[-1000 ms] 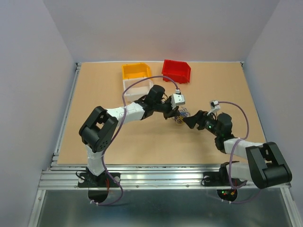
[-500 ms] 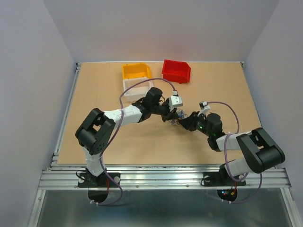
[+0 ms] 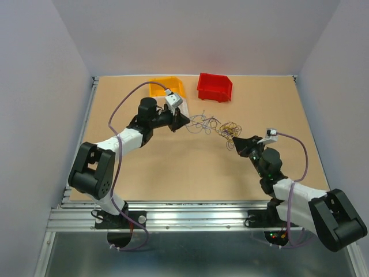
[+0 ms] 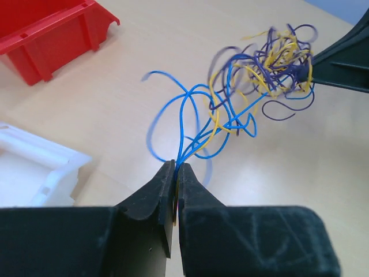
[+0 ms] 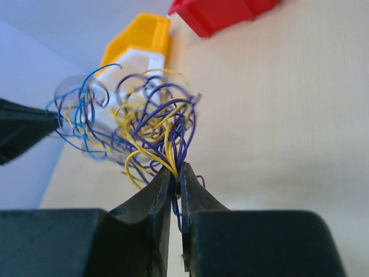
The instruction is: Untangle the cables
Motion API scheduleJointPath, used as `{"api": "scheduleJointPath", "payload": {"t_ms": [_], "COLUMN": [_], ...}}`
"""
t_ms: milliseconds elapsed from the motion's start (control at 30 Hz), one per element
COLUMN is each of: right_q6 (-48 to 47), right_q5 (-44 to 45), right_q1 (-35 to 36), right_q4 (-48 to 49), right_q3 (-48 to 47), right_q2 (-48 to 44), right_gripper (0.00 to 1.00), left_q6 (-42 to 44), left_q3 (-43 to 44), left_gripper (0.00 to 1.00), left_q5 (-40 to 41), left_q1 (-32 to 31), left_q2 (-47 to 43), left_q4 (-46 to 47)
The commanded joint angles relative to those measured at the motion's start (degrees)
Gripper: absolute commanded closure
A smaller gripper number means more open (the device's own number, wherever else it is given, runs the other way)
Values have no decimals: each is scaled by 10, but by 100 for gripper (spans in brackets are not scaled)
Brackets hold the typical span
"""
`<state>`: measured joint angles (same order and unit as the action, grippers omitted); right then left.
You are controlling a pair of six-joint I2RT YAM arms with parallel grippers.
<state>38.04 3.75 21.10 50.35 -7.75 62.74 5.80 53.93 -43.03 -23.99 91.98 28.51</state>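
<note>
Blue, yellow and dark purple strands, the cables [image 3: 214, 126], strung as one curly tangle over the middle of the table [image 3: 173, 173], a little toward the far side. Lifted off the board, held up between the two end effectors.

Left end effector [image 4: 176, 173] pinched tight on a few blue strands and a yellow one at the tangle's left end, jaws pressed together with only wire between. Right end effector [image 5: 176, 176] likewise clamped on yellow and purple strands at the right end, the densest part. Looser blue loops toward the left, thicker yellow-purple clump hard against the right fingertips. Tips of the two well apart, pointing at each other across the span.

Along the far edge: red bin [image 3: 214, 86] beyond the tangle and apart from it, yellow bin [image 3: 164, 86] to its left, white bin [image 4: 34, 167] just beside the left end effector, partly hidden under that arm from overhead.

Open board on the near side of the wires, out to the metal rail [image 3: 190, 210] at the near edge, with wide margins toward both side edges.
</note>
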Motion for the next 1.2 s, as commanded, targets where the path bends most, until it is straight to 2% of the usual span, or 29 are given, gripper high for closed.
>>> {"api": "scheduleJointPath", "payload": {"t_ms": [0, 133, 233, 267, 333, 367, 400, 567, 800, 900, 1067, 1167], "right_q6": [55, 69, 60, 49, 39, 34, 24, -8, -45, -81, -117, -126], "right_q5": [200, 269, 275, 262, 247, 240, 225, 195, 133, 28, -50, -62], "right_q1": [1, 2, 1, 1, 1, 1, 1, 1, 1, 1, 2, 6], "right_q4": [-69, -152, -171, -172, -172, -173, -172, -173, -158, -119, -84, -61], "right_q3": [32, 31, 37, 38, 38, 36, 34, 19, -2, -16, -75, -93], "right_q2": [-66, -125, -159, -163, -173, -174, -174, -153, -110, -69, 49, 109], "right_gripper": [99, 95, 87, 72, 64, 53, 35, 30, 16, 16, 18, 20], "left_q6": [-55, -56, -54, -48, -40, -31, -13, 41, 49, 49, 53, 54], "left_q3": [-42, -84, -94, -94, -90, -89, -88, -82, -81, -78, -75, -74], "left_gripper": [97, 97, 97, 97, 97, 96, 96, 96, 96, 96, 96, 96], "left_q5": [63, 104, 59, 25, -1, -13, -23, -9, -12, -22, -25, -23], "left_q1": [20, 21, 19, 16, -1, -7, -16, -55, -56, -57, -57, -57], "left_q2": [-71, -129, -142, -141, -137, -136, -133, -135, -146, -144, -145, -143], "left_q4": [127, 167, 174, 175, 174, 171, 158, 120, 113, 106, 100, 99]}}
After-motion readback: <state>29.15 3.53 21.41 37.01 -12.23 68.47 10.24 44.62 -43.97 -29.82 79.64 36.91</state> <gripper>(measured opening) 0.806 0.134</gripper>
